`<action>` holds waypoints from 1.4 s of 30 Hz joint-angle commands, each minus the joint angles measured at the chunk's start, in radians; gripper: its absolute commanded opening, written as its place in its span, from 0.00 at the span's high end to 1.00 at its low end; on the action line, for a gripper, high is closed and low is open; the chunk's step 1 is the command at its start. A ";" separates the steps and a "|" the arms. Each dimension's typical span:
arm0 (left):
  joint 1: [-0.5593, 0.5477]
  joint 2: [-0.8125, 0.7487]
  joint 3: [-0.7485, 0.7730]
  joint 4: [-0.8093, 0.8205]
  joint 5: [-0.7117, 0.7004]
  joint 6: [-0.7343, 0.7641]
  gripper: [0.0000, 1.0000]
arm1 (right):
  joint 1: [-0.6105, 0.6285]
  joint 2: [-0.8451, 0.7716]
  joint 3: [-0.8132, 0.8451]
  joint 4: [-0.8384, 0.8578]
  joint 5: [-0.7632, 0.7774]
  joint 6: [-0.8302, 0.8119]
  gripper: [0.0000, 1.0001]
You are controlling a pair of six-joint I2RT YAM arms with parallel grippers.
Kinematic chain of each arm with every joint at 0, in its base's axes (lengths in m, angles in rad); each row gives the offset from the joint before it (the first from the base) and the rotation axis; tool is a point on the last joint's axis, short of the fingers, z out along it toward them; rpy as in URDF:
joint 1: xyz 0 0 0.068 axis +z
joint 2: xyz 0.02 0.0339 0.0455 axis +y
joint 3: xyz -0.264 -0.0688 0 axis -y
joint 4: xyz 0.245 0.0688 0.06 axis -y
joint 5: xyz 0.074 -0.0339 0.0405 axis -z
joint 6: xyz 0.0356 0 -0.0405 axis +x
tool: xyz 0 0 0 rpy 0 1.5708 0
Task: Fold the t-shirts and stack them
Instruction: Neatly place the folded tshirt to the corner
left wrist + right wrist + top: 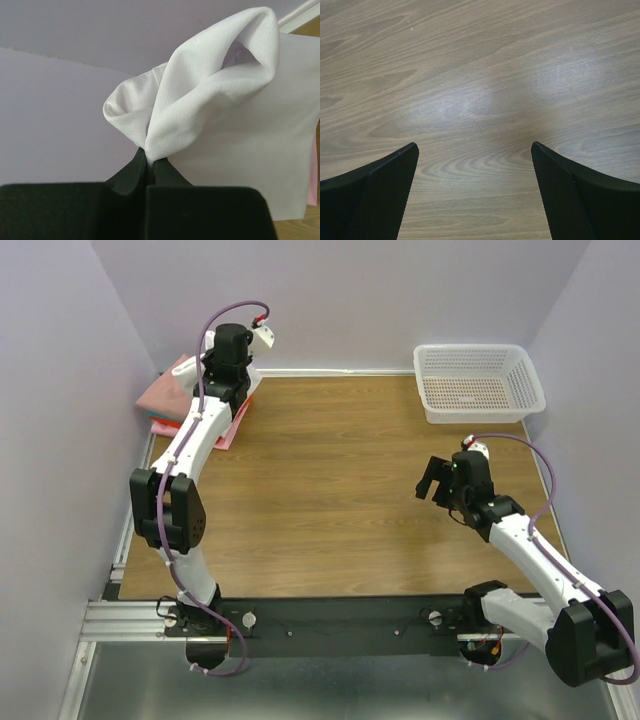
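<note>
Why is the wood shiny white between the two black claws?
Right wrist view: that is light glaring off the table, not paint. Left wrist view: the white t-shirt is sharp, its weave showing; the left gripper is dark, its detail lost. Top view: even light, faint shadows.

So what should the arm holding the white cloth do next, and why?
Probably open the left gripper, letting the white t-shirt settle. It pinches only a bunched fold; the rest seems to lie flat over the pink stack in the far corner, while the right gripper hangs open over the table.
</note>
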 commanded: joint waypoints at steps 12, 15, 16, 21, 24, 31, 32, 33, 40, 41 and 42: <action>0.066 -0.071 0.112 -0.094 0.116 0.084 1.00 | 0.004 0.029 -0.010 -0.013 0.062 -0.013 0.00; 0.083 -0.052 0.109 -0.084 0.148 0.101 1.00 | 0.002 0.027 -0.010 -0.013 0.068 -0.013 0.00; 0.087 -0.044 0.120 -0.083 0.157 0.096 1.00 | 0.002 0.024 -0.010 -0.013 0.074 -0.013 0.00; 0.125 0.063 0.180 -0.107 0.199 0.076 1.00 | 0.004 0.021 -0.004 -0.014 0.098 -0.011 0.00; 0.145 0.131 0.221 -0.098 0.190 0.067 1.00 | 0.002 0.024 -0.001 -0.014 0.111 -0.008 0.00; 0.205 0.241 0.290 -0.055 0.194 0.035 1.00 | 0.004 0.053 0.022 -0.016 0.134 0.001 0.00; 0.240 0.264 0.301 -0.052 0.205 0.030 1.00 | 0.004 0.065 0.028 -0.016 0.132 0.006 0.00; 0.247 0.278 0.312 -0.051 0.208 0.021 1.00 | 0.002 0.068 0.032 -0.016 0.129 0.012 0.00; 0.294 0.411 0.411 -0.012 0.197 -0.037 1.00 | 0.004 0.092 0.056 -0.025 0.114 0.030 0.00; 0.300 0.425 0.428 -0.012 0.196 -0.049 1.00 | 0.002 0.090 0.058 -0.030 0.114 0.033 0.00; 0.310 0.438 0.460 -0.011 0.193 -0.063 0.91 | 0.004 0.088 0.064 -0.031 0.112 0.037 0.00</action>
